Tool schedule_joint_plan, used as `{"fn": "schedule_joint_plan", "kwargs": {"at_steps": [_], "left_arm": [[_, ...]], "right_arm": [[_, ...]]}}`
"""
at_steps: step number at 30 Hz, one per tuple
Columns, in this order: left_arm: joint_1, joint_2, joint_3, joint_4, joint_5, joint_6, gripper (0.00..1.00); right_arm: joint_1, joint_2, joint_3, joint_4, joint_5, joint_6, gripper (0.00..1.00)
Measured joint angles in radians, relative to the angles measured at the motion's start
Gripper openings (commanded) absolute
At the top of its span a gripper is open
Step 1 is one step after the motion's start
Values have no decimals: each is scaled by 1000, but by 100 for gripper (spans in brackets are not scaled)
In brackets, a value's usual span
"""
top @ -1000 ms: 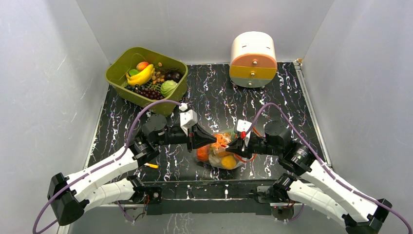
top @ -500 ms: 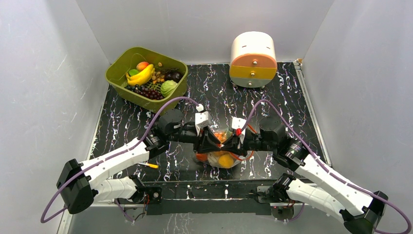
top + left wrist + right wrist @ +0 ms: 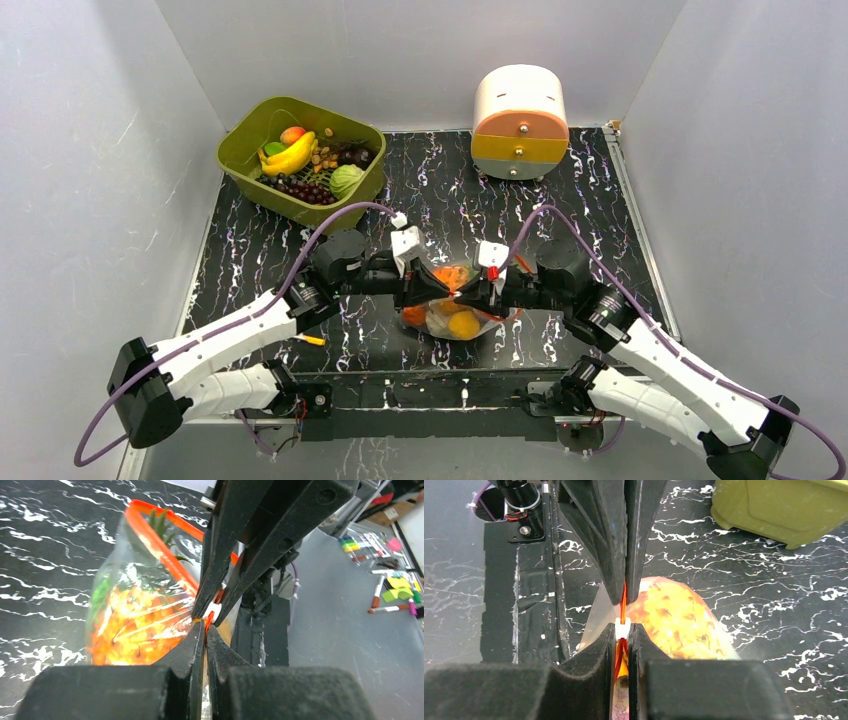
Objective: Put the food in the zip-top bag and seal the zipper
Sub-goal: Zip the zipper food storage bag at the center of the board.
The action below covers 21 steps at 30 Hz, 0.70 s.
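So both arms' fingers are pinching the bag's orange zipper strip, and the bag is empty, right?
Not empty. The left fingers and right fingers do pinch the zipper, but the bag holds orange and green food, as the left wrist view shows.

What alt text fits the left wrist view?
The left gripper, at bottom, and the right gripper, from above, meet tip to tip, both pinched shut on the red-orange zipper of the zip-top bag. The clear bag holds orange and green food, with the black marbled table behind.
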Motion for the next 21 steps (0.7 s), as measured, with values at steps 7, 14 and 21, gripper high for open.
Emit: {"fn": "schedule_joint_plan", "kwargs": {"at_steps": [7,14,21], "left_arm": [[-8,-71,-16,1,-111,-8,0],[-6,-73,-26,23,-103,-26,18],[10,-48,-9,33,-12,-4,56]], "right_arm": [[2,-53,0,-19,50,-27,0],[1,-56,0,-35,45,-24,0],[1,2,19,-39,-18,-23,0]]}}
